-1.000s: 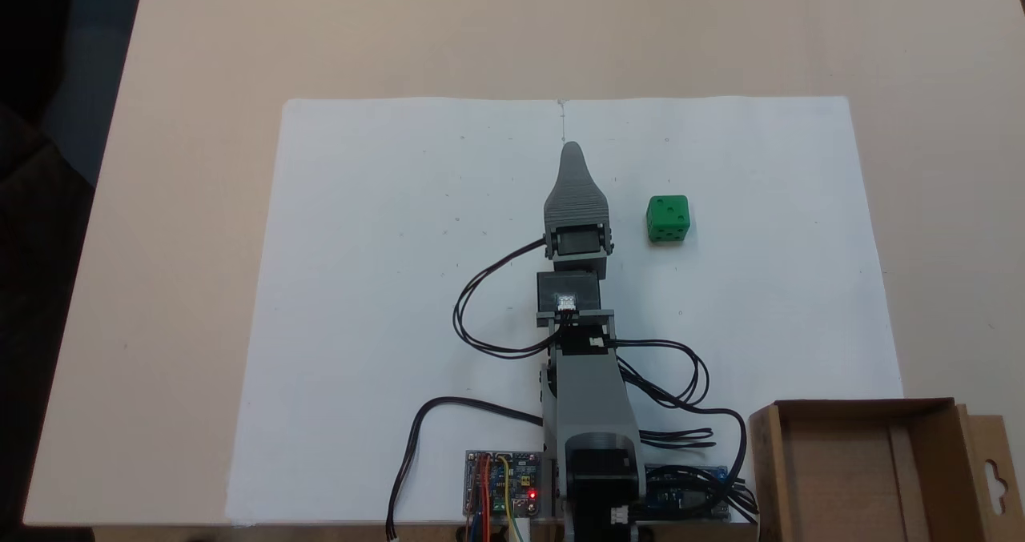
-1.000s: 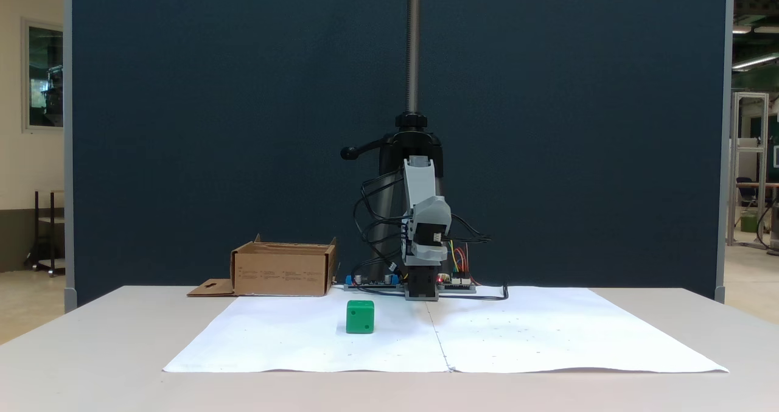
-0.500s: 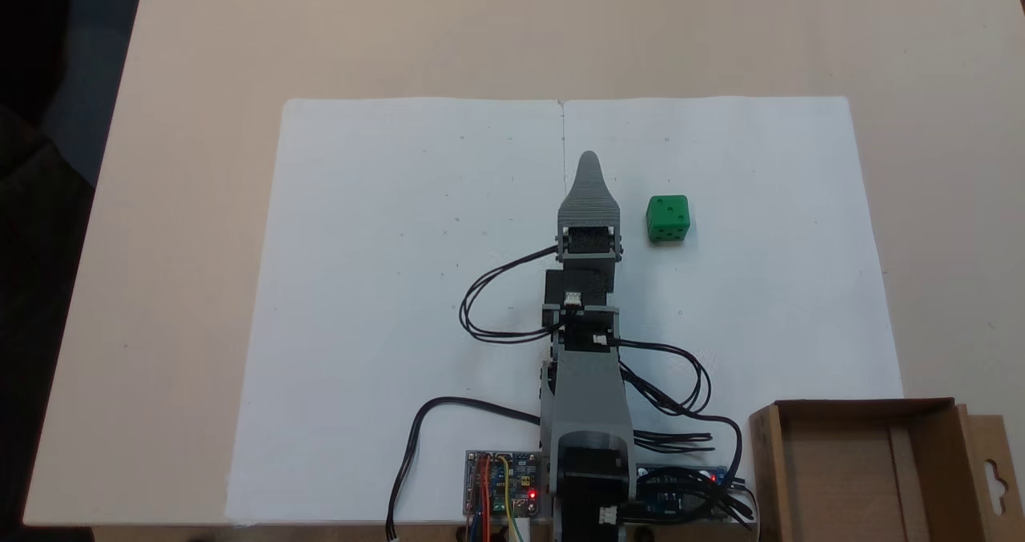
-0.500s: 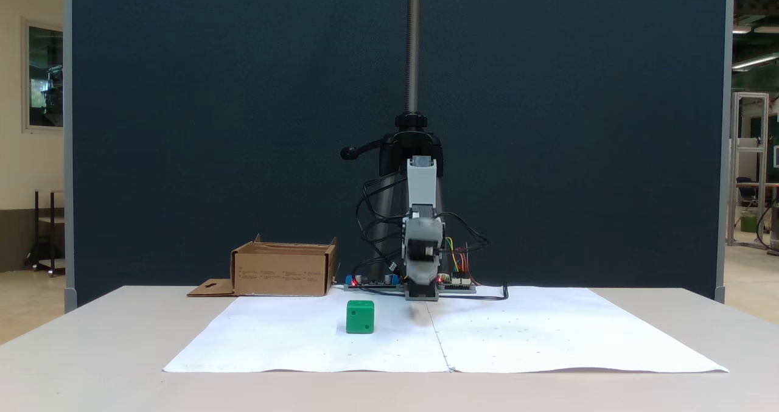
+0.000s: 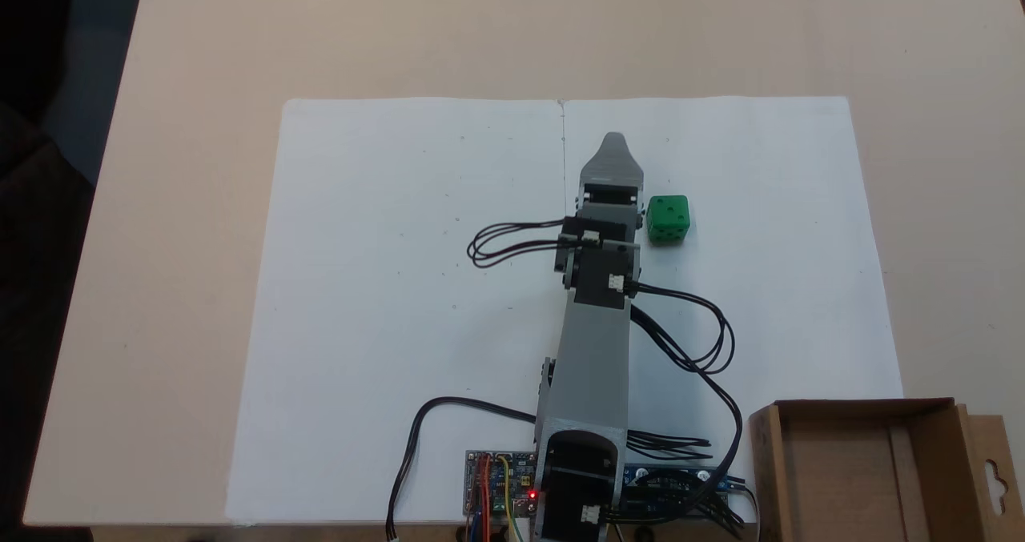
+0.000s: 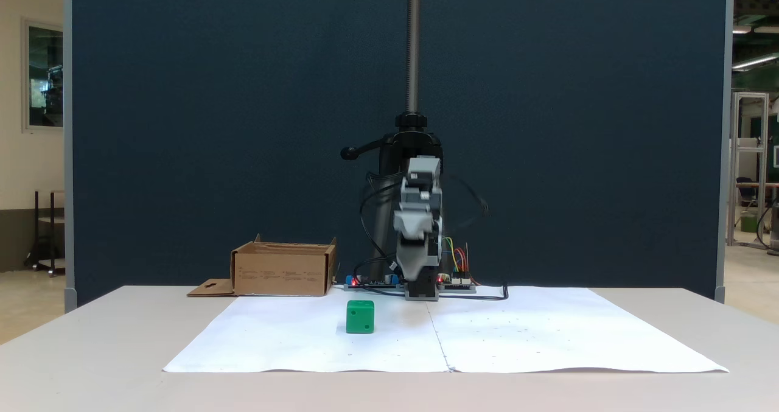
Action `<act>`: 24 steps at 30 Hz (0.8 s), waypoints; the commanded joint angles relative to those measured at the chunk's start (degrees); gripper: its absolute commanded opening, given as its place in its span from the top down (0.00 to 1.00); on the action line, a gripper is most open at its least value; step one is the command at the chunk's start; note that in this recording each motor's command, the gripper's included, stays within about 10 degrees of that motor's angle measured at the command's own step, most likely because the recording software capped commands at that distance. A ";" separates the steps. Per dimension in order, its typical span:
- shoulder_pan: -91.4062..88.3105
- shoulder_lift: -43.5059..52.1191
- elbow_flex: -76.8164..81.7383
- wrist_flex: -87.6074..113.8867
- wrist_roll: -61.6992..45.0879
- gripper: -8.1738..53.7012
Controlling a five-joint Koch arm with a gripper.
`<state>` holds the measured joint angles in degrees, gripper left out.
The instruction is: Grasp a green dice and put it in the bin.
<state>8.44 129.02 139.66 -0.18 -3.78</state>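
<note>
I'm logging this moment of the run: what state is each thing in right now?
Dice: resting on the white paper, not gripped, beside the arm.
Box: open top, nothing seen inside, upright at the table's corner.
Gripper: raised above the paper, holding nothing; open or shut cannot be told.
Paper: lying flat on the table.
Circuit board: a red light on.

bin: cut off by bottom edge in a fixed view
gripper: jaws stacked, gap untellable
arm: motion-blurred in a fixed view
</note>
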 commanded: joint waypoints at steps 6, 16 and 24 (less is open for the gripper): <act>5.98 5.98 -16.35 24.77 7.21 0.17; 20.74 -0.62 -23.12 53.59 3.16 0.17; 27.60 -7.91 -26.81 58.97 -12.72 0.17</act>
<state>34.45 121.29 117.25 56.51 -8.53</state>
